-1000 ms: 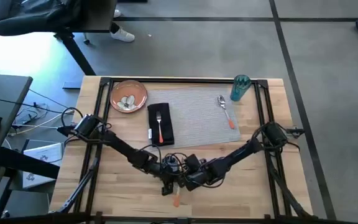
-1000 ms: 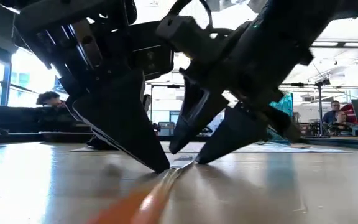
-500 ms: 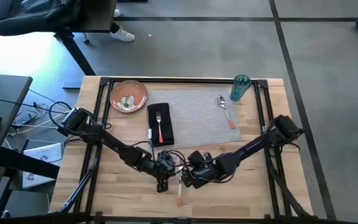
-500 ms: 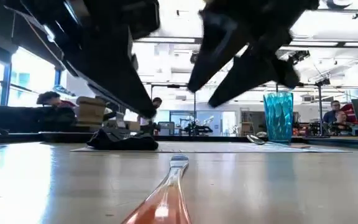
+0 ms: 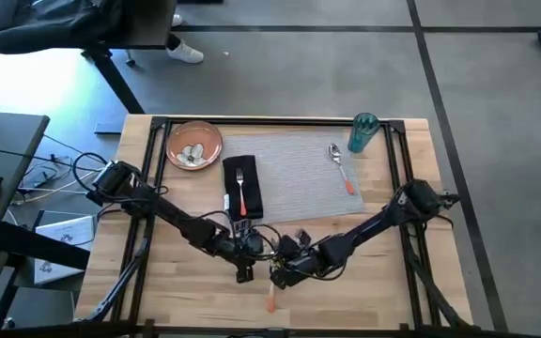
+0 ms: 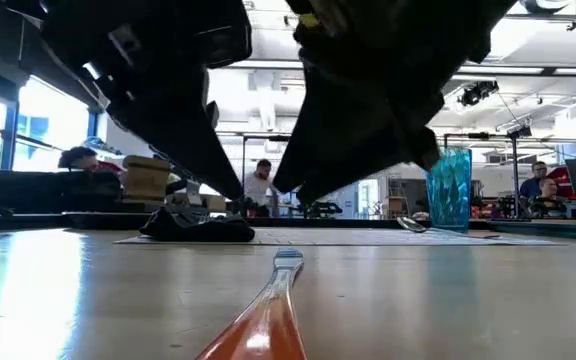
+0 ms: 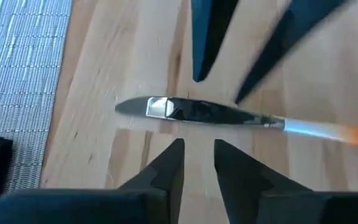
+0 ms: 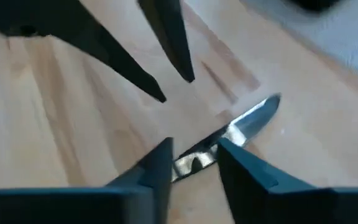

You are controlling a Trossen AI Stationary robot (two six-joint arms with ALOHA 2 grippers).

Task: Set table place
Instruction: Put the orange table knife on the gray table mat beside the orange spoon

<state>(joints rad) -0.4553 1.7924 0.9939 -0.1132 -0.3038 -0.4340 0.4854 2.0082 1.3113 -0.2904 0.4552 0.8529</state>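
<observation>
An orange-handled knife (image 5: 270,296) lies flat on the bare table (image 5: 364,282) near its front edge, with its blade (image 7: 197,112) pointing at the placemat (image 5: 299,174). My left gripper (image 7: 197,152) and my right gripper (image 8: 194,149) hover over the blade from either side. Both are open by a narrow gap and clear of the wood, as the low view shows. The black napkin (image 5: 242,188) carries a fork (image 5: 241,191). A spoon (image 5: 341,167) lies on the placemat's right part.
The orange-brown plate (image 5: 193,145) sits at the far left corner, off the placemat. The teal cup (image 5: 363,132) stands at the far right corner. The black rail frame (image 5: 148,188) runs along the table's sides. Bare wood lies to the left and right of the knife.
Both grippers have risen from the table, where their fingertips stood at the knife's blade a second ago. The knife still lies flat but has turned slightly. My right gripper has since come back a little toward the left gripper.
</observation>
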